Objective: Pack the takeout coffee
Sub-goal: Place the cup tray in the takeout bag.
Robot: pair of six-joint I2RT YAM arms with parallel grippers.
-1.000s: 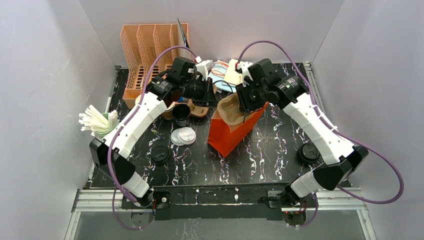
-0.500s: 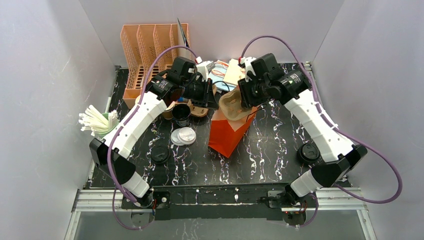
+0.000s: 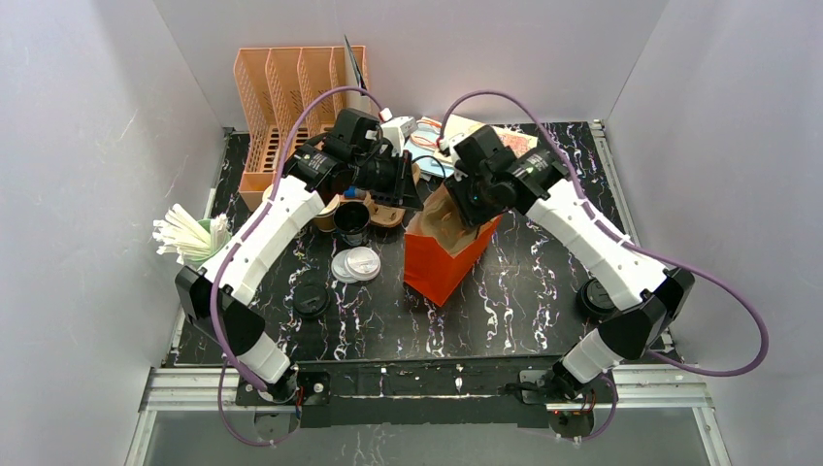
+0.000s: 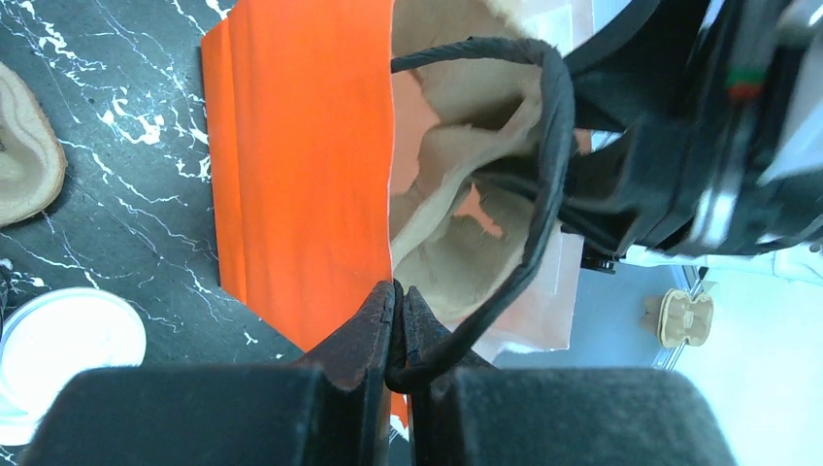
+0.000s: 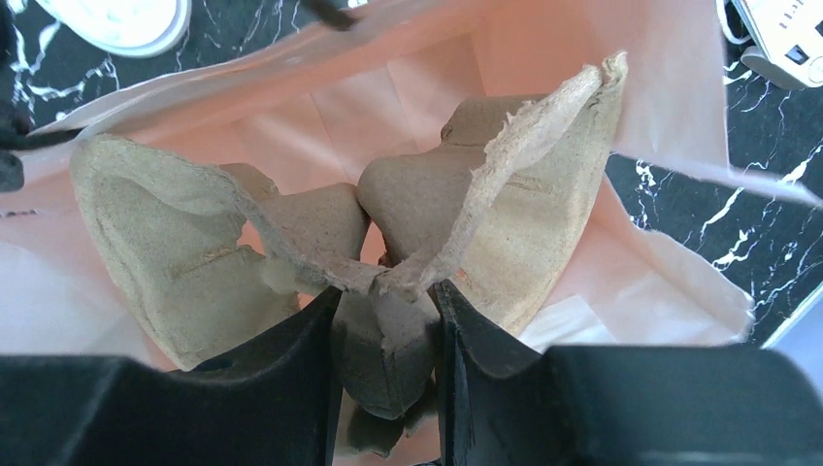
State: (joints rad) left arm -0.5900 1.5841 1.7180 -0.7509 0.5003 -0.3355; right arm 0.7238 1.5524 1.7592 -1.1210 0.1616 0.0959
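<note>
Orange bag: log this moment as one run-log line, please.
left gripper: shut on bag handle | right gripper: shut on pulp cup carrier | placement: carrier inside orange bag

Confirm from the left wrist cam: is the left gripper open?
No, the left gripper is pinched shut on the black cord handle of the orange bag.

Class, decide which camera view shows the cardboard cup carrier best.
Right wrist: the cup carrier fills the frame, pinched by the right gripper inside the bag. Left wrist shows part past the bag's rim; top view, a brown sliver under the arm.
</note>
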